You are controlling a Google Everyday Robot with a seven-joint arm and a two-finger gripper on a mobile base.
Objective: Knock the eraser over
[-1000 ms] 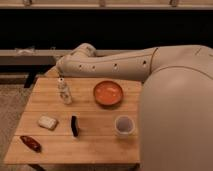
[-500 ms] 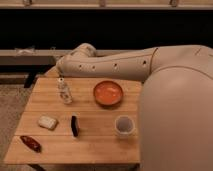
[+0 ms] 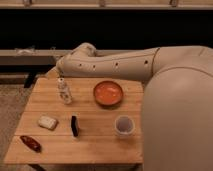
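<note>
The eraser is a small, thin black block standing on its edge near the middle front of the wooden table. My white arm reaches from the right across the back of the table. The gripper is at the arm's end over the far left part of the table, well behind the eraser and apart from it.
A small clear bottle stands just below the arm's end. An orange bowl is at the back middle and a pale cup right of the eraser. A whitish rounded block and a dark red oblong thing lie at the left front.
</note>
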